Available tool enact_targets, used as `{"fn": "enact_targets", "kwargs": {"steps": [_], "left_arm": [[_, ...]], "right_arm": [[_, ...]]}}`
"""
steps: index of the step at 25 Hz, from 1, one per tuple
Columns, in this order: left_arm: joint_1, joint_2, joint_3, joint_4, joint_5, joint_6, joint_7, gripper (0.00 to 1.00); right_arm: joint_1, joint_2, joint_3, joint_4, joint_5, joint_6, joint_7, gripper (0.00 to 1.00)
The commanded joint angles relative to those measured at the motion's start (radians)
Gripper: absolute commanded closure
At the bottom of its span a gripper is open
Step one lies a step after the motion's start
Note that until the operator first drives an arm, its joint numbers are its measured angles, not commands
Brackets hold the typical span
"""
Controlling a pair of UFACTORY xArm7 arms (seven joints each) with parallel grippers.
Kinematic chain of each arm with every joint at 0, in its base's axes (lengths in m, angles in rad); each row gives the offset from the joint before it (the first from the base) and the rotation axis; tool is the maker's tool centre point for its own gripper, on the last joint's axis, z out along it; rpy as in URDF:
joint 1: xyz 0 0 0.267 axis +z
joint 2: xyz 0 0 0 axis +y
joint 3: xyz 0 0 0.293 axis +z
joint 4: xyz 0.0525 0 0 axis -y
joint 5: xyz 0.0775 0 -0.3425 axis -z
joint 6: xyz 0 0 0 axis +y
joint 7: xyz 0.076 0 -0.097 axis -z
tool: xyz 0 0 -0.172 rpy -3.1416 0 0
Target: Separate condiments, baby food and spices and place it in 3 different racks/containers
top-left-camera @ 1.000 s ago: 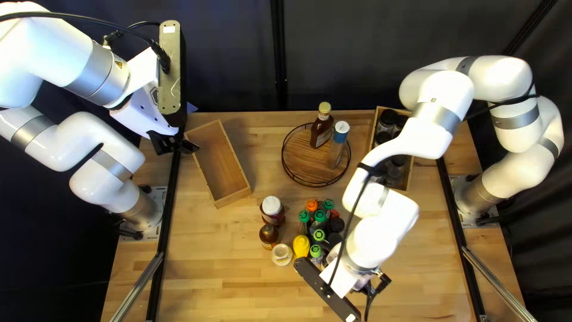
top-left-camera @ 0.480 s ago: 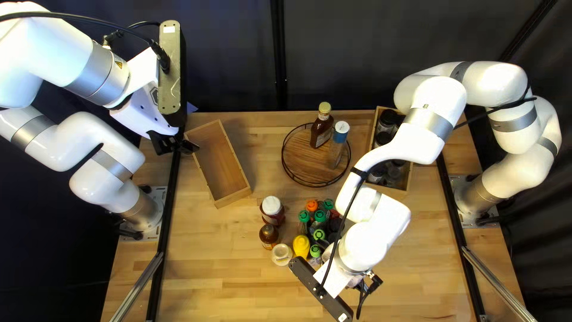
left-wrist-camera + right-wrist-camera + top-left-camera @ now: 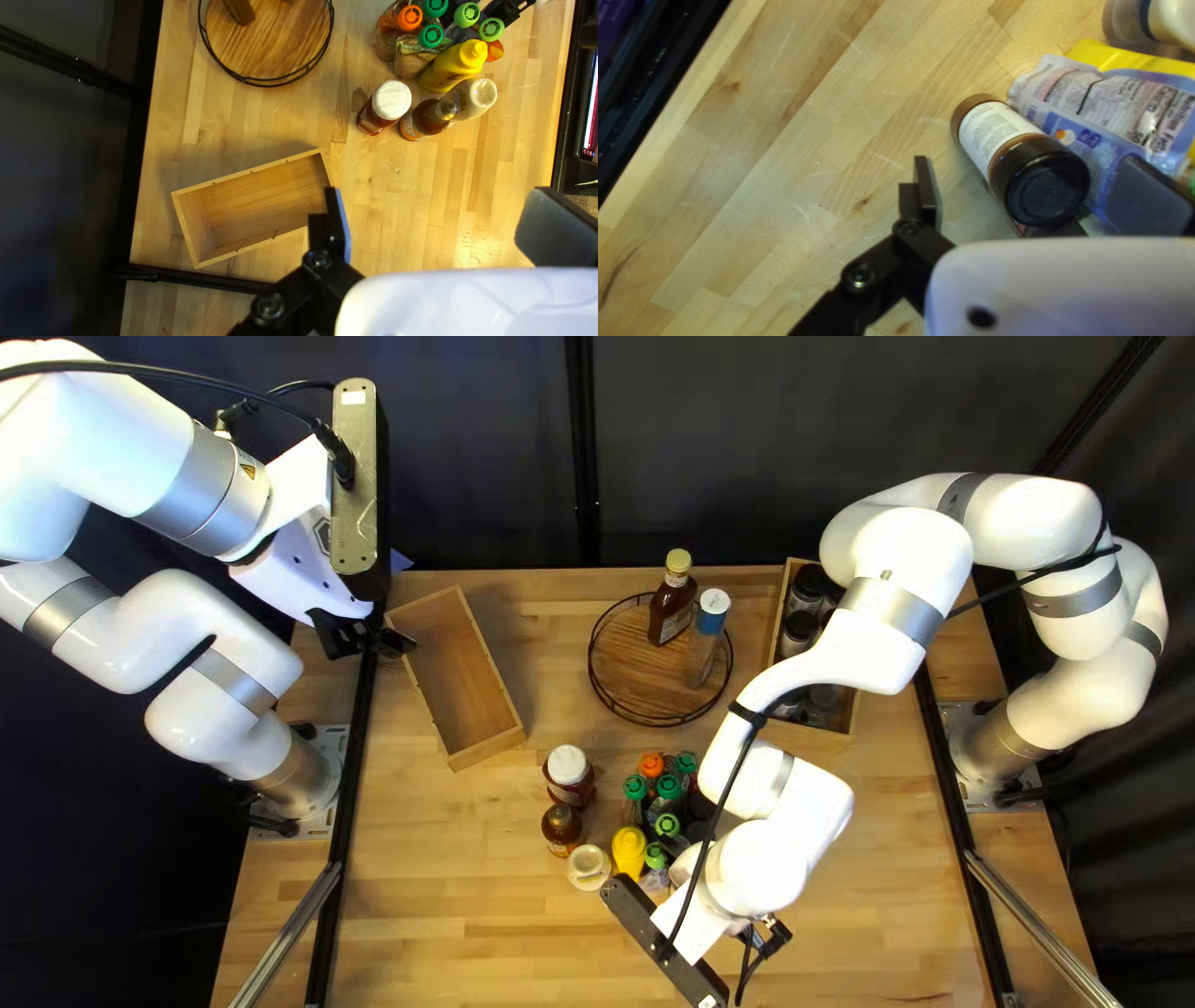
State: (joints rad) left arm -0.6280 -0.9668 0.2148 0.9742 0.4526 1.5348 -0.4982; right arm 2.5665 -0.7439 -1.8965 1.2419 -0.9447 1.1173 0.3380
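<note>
In the top left view my left gripper (image 3: 361,635) hangs open by the bare wooden box (image 3: 467,678); in its wrist view the gripper (image 3: 439,214) holds nothing. My right gripper (image 3: 666,940) is low at the near side, fingertips hidden by its arm. Its wrist view shows the gripper (image 3: 1036,183) open, a black-capped spice jar (image 3: 996,134) between its fingers without contact from both sides. Pouches (image 3: 1102,106) lie beside that jar. Green-capped pouches (image 3: 669,790), a yellow bottle (image 3: 629,849) and a white-lidded jar (image 3: 569,772) stand grouped mid-table.
The round rack (image 3: 635,691) holds a brown sauce bottle (image 3: 672,600) and a blue-topped bottle (image 3: 707,635). Dark-lidded jars stand in the right-hand wooden box (image 3: 815,737), partly under my right arm. A brown bottle (image 3: 562,828) and a cream-coloured bottle (image 3: 589,866) stand at the group's side.
My right arm has shifted left in the top left view, its gripper closer to the grouped bottles and pouches. The left arm stays where it was.
</note>
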Motion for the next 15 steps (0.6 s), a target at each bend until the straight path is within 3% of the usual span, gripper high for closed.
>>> {"fn": "enact_targets", "kwargs": {"steps": [1, 7, 11, 12, 13, 15], "left_arm": [[0.0, 0.0, 0.0, 0.0, 0.0, 0.0, 0.0, 0.0], [0.0, 0.0, 0.0, 0.0, 0.0, 0.0, 0.0, 0.0], [0.0, 0.0, 0.0, 0.0, 0.0, 0.0, 0.0, 0.0], [0.0, 0.0, 0.0, 0.0, 0.0, 0.0, 0.0, 0.0], [0.0, 0.0, 0.0, 0.0, 0.0, 0.0, 0.0, 0.0], [0.0, 0.0, 0.0, 0.0, 0.0, 0.0, 0.0, 0.0]], "right_arm": [[-0.001, -0.002, -0.003, -0.001, 0.0, 0.001, 0.0, 0.0], [0.0, -0.008, -0.011, 0.002, -0.003, -0.001, 0.0, 0.02], [-0.005, -0.008, -0.013, -0.004, -0.004, -0.004, 0.002, 0.22], [-0.008, -0.007, -0.012, -0.006, -0.004, -0.005, 0.003, 0.66], [-0.009, -0.007, -0.012, -0.008, -0.004, -0.006, 0.003, 0.91], [-0.01, -0.007, -0.012, -0.008, -0.004, -0.006, 0.003, 0.96]]}}
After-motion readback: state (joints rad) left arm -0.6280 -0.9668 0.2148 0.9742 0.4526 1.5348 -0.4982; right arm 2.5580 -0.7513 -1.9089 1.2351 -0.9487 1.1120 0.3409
